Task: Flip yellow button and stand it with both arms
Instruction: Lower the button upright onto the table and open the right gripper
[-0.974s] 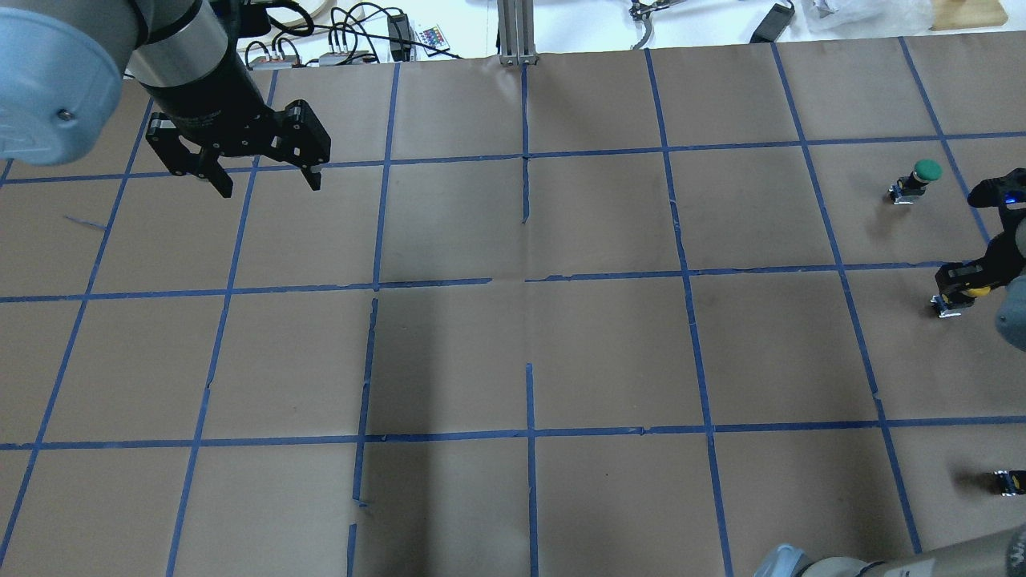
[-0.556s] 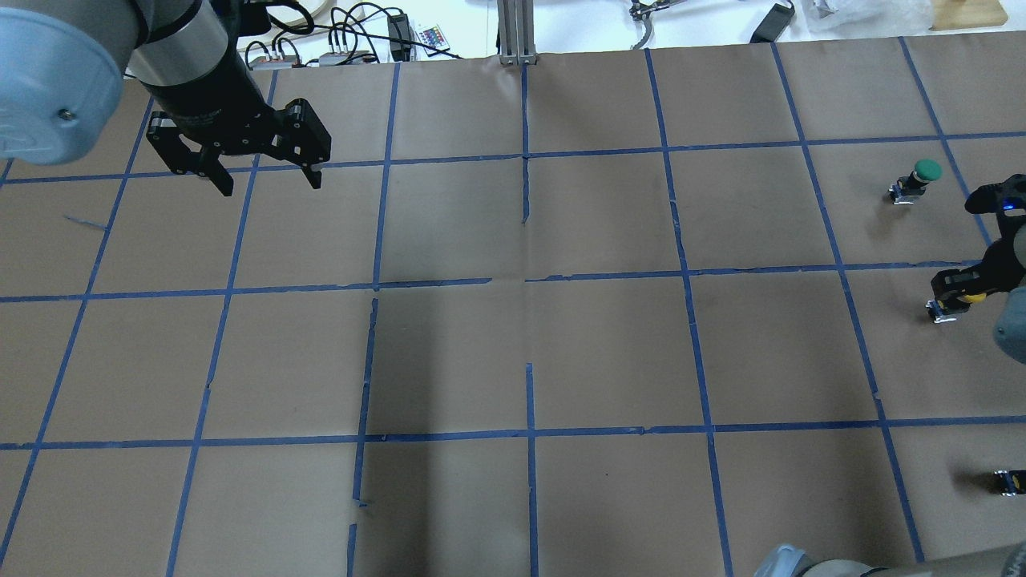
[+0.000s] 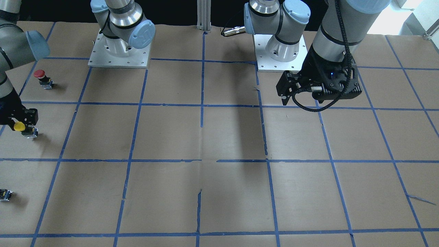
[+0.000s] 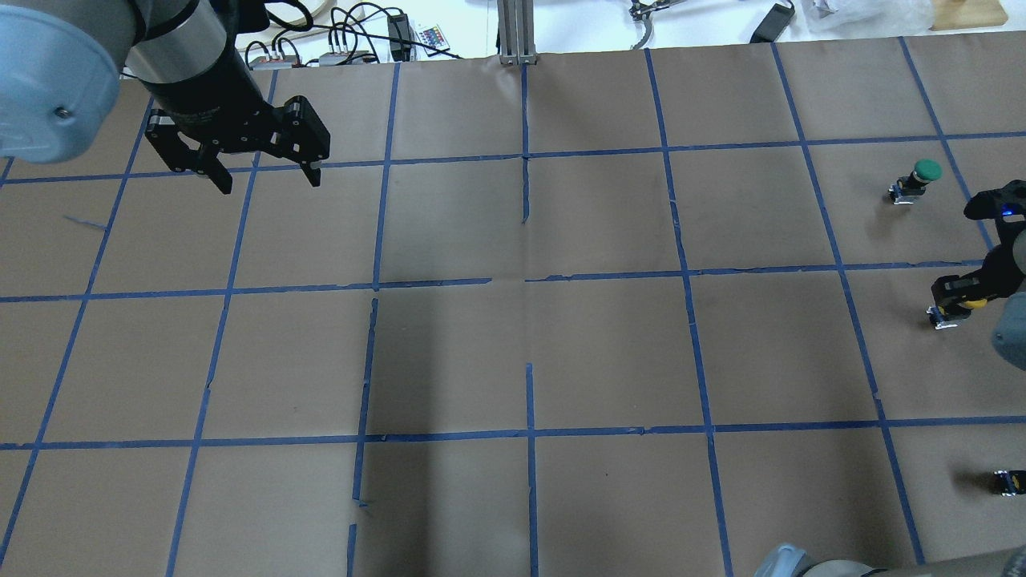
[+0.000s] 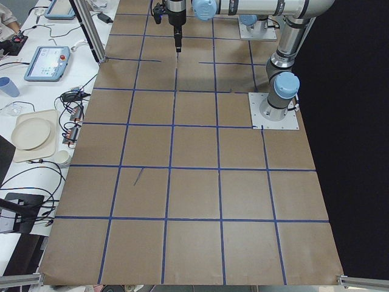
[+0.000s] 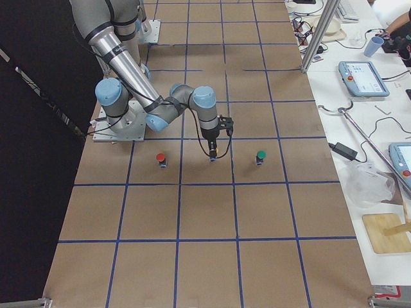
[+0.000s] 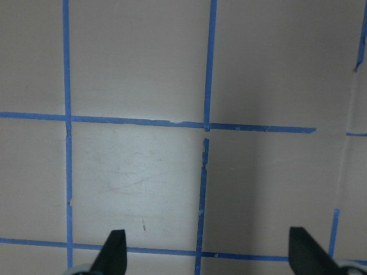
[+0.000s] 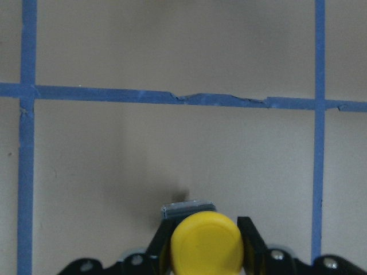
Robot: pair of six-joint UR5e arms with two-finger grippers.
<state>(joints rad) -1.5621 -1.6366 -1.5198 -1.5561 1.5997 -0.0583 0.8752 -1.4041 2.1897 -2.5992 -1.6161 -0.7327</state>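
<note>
The yellow button (image 4: pixel 973 303) is at the table's far right, its yellow cap between the fingers of my right gripper (image 4: pixel 962 295), which is shut on it. The wrist view shows the cap (image 8: pixel 205 249) facing the camera between both fingers (image 8: pixel 250 243), with the body's metal end (image 8: pixel 188 208) pointing down at the paper. It also shows in the front view (image 3: pixel 19 126) and in the right side view (image 6: pixel 212 156). I cannot tell if the body touches the table. My left gripper (image 4: pixel 267 183) is open and empty above the far left, and its fingertips (image 7: pixel 113 247) are wide apart.
A green-capped button (image 4: pixel 922 173) stands beyond the yellow one. A red-capped button (image 3: pixel 41 76) stands on the robot's side of it. The table (image 4: pixel 529 336) is brown paper with a blue tape grid. Cables and devices (image 4: pixel 345 40) lie past the far edge.
My right gripper has shifted slightly toward the robot's side with the yellow button in it. The left gripper has barely moved and stays open.
</note>
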